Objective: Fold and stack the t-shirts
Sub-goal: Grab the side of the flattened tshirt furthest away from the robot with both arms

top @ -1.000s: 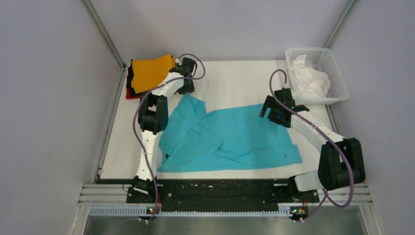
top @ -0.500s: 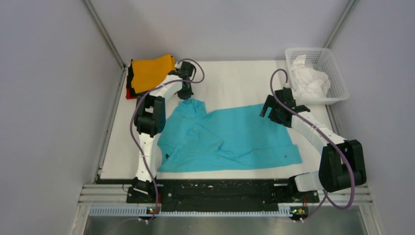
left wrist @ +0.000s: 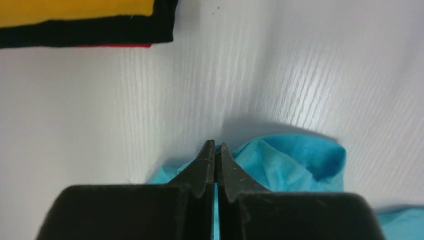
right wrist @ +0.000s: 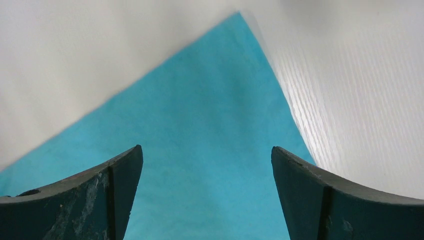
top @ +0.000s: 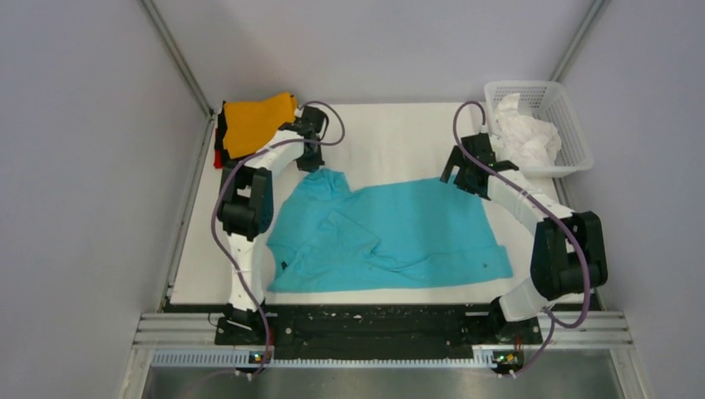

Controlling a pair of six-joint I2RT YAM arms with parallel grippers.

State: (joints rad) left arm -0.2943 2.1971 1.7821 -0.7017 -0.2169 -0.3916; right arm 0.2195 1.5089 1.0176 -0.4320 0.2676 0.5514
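Note:
A teal t-shirt (top: 391, 233) lies spread and wrinkled across the middle of the table. My left gripper (top: 317, 168) is at its far left corner, with the jaws shut on a fold of the teal cloth (left wrist: 280, 160); the left gripper tips (left wrist: 215, 145) show a thin teal strip between them. My right gripper (top: 460, 176) hovers open over the shirt's far right corner (right wrist: 220, 100), its jaws (right wrist: 206, 150) wide apart and empty. A folded stack sits at the far left: orange t-shirt (top: 253, 123) on top, then black (left wrist: 90, 32) and red (left wrist: 115, 46).
A white lattice basket (top: 579, 162) stands at the far right corner with a crumpled white t-shirt (top: 524, 137) in it. Grey walls close in the left and right sides. A black rail runs along the near edge (top: 374, 320).
My left gripper has closed on the teal shirt's far left corner. My right gripper has moved toward the far side, over the shirt's far right corner.

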